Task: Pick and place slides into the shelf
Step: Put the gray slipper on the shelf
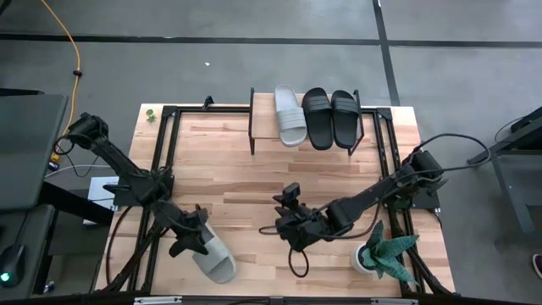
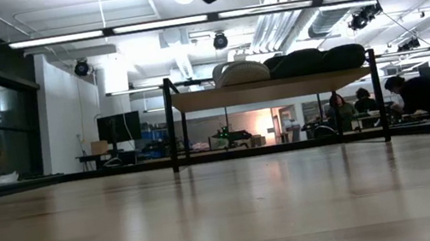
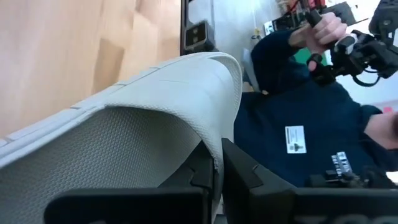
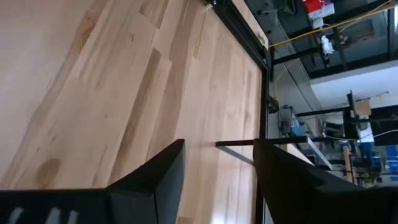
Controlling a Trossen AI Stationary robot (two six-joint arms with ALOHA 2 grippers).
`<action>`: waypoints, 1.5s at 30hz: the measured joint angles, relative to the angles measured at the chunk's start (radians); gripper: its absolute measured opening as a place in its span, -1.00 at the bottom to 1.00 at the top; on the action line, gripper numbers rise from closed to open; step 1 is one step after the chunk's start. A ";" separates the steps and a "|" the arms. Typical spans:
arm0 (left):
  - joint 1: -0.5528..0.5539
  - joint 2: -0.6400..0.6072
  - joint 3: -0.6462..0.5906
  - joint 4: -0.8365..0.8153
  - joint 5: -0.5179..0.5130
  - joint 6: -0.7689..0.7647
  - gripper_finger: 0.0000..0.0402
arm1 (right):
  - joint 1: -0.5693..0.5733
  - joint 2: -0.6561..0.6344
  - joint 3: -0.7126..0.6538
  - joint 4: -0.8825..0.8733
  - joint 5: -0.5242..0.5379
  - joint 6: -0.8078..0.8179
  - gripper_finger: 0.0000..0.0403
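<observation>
Slides fill most of the shelf (image 1: 262, 124) in the high view: a pale grey-green one (image 1: 290, 115) and two black ones (image 1: 330, 118) sit side by side on it, its left end bare. Well away from the shelf, at the table's (image 1: 237, 169) near-left corner, the left gripper (image 1: 196, 242) is clenched on the fourth slide's (image 1: 216, 258) strap. The right gripper (image 1: 284, 222) hangs over the table's middle, fingers released, holding nothing.

Low view: the three slides' ends rest atop the shelf.

Left wrist view: dark fingers (image 3: 239, 171) pinch the pale strap's edge; a person in dark blue (image 3: 311, 124) is beyond.

Right wrist view: spread fingers (image 4: 158, 171) over bare wood.
</observation>
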 joint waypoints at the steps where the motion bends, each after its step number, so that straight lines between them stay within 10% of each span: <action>1: 0.021 0.000 0.022 -0.028 0.016 0.021 -0.99 | 0.003 0.006 0.000 0.003 0.008 -0.004 -0.10; 17: 0.326 0.000 0.404 -0.471 0.112 0.407 -0.99 | 0.091 0.012 0.000 0.059 0.180 -0.177 0.01; 45: 0.657 0.000 0.436 -0.424 0.406 0.411 -0.98 | 0.125 0.017 0.000 0.222 0.137 -0.551 0.14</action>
